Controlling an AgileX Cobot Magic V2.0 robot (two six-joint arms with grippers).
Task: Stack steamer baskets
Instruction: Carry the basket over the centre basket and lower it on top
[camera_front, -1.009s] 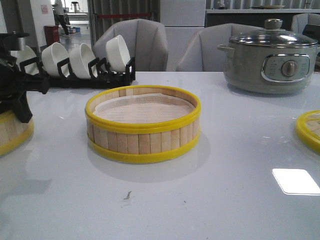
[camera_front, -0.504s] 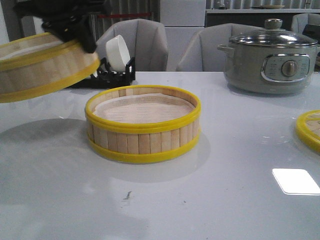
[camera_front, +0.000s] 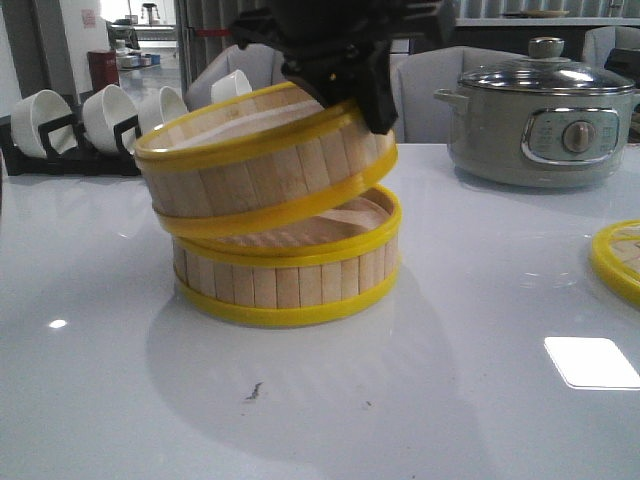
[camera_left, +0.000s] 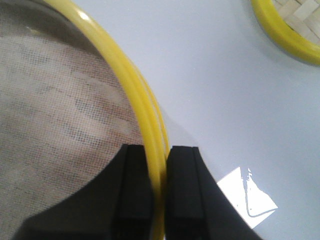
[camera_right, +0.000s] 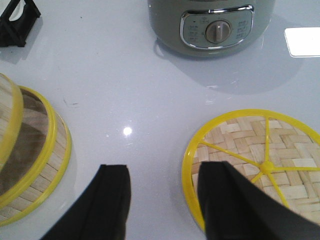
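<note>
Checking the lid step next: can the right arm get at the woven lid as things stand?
Probably yes. The right gripper is open and empty, hovering beside the woven lid, which lies flat on the table with nothing on it or between them. The left gripper is busy holding the upper steamer basket.

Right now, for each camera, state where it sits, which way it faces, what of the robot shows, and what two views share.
Front view: faces forward over the table, sees the left gripper holding the upper basket tilted over the lower basket.
Left wrist view: looks down at the fingers clamping that basket's rim.
Right wrist view: looks down past the open right gripper at the woven lid.
Front and right wrist views share the grey pot.
</note>
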